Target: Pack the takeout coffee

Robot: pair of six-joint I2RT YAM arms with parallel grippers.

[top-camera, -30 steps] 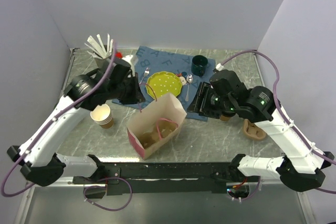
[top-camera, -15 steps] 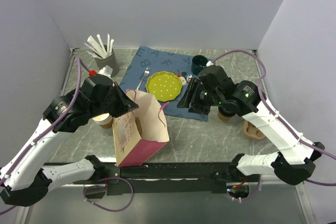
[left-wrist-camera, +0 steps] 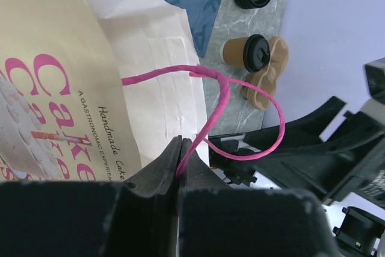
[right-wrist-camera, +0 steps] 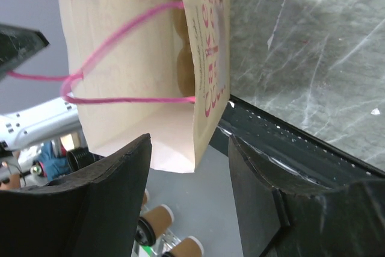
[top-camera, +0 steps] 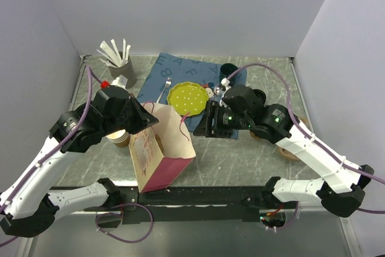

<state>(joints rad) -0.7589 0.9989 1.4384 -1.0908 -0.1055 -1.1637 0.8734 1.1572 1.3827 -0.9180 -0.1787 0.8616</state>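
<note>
The takeout coffee, a tan cup with a black lid, stands beside a tan cup carrier; in the top view only a bit of the coffee shows behind my right arm. My left gripper is shut on the pink handle of the paper bag and holds the bag upright from its left side, where the gripper sits at its rim. My right gripper stands open, facing the bag's open mouth, with nothing between its fingers.
A yellow plate and cutlery lie on a blue cloth. A dark mug stands behind my right arm. Stacked beige cups sit under my left arm. A holder of white utensils is at the back left.
My left gripper has taken the bag's handle and pulled the bag upright toward the near left. My right gripper has moved left toward the bag's mouth.
</note>
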